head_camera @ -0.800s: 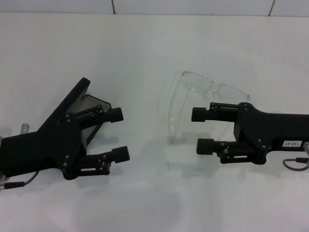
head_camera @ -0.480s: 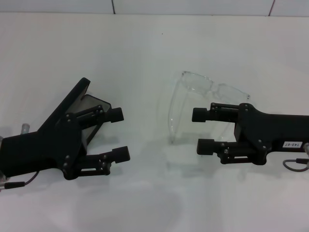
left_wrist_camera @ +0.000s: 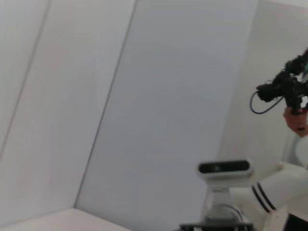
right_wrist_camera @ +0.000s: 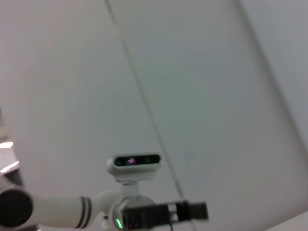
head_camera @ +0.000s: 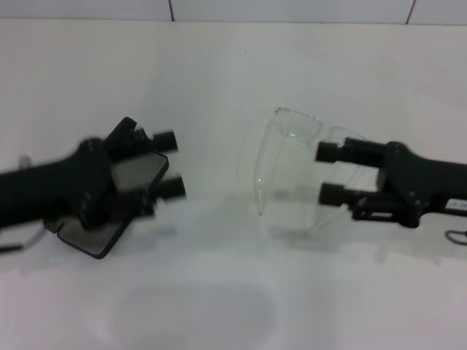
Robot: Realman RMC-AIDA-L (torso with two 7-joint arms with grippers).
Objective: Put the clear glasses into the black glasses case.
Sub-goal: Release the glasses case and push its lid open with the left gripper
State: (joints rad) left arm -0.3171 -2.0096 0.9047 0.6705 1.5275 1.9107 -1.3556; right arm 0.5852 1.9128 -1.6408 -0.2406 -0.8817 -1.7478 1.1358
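Observation:
The clear glasses (head_camera: 295,124) stand on the white table right of centre, with one thin arm (head_camera: 260,175) running toward the front. My right gripper (head_camera: 330,173) is open, level with the table, its fingertips high above the glasses. At the left the black glasses case (head_camera: 98,239) lies open, showing its grey lining (head_camera: 137,172). My left gripper (head_camera: 169,164) is open and hovers over the case, covering much of it, with nothing between its fingers. Neither wrist view shows the glasses or the case.
The white table (head_camera: 219,292) reaches back to a tiled wall (head_camera: 292,9). The wrist views face pale wall panels and a camera on a white stand (left_wrist_camera: 224,167) (right_wrist_camera: 134,161).
My left arm has moved only a little, and its gripper is still over the open case, fingers closer together. My right gripper drew back to the right. The glasses stayed put.

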